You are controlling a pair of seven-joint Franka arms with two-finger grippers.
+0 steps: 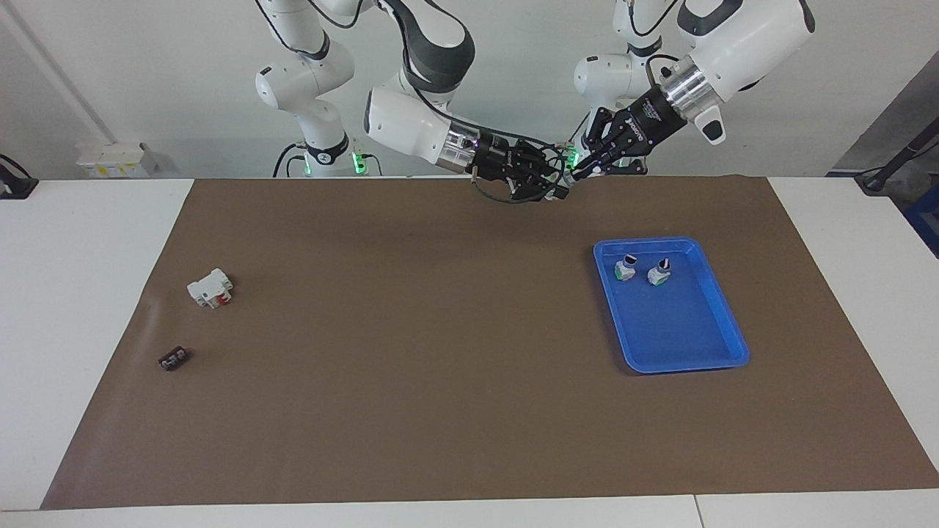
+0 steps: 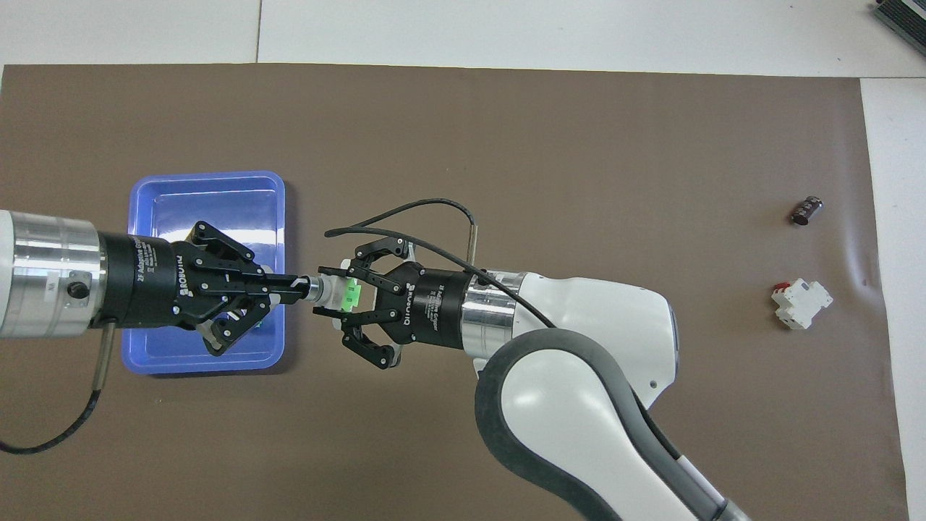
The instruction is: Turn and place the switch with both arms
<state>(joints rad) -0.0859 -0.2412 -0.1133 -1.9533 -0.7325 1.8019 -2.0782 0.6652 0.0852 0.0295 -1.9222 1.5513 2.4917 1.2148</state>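
In the facing view, we see our two hands meet in the air above the brown mat's (image 1: 440, 352) edge by our bases: the left hand (image 1: 583, 170) and the right hand (image 1: 552, 183) tip to tip, the switch (image 1: 568, 156) between them. Two more switches (image 1: 625, 268) stand in the blue tray (image 1: 726, 323).

From overhead, our right hand (image 2: 329, 293) clamps the switch's (image 2: 346, 293) white-and-green body, while our left hand (image 2: 295, 284) pinches its knob end. A white block with red parts (image 2: 801, 304) and a small dark piece (image 2: 806, 210) lie on the counter toward the right arm's end.

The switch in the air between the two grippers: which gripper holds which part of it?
The right gripper clamps the switch by its white-and-green body; the left gripper pinches its knob end, both raised beside the blue tray.
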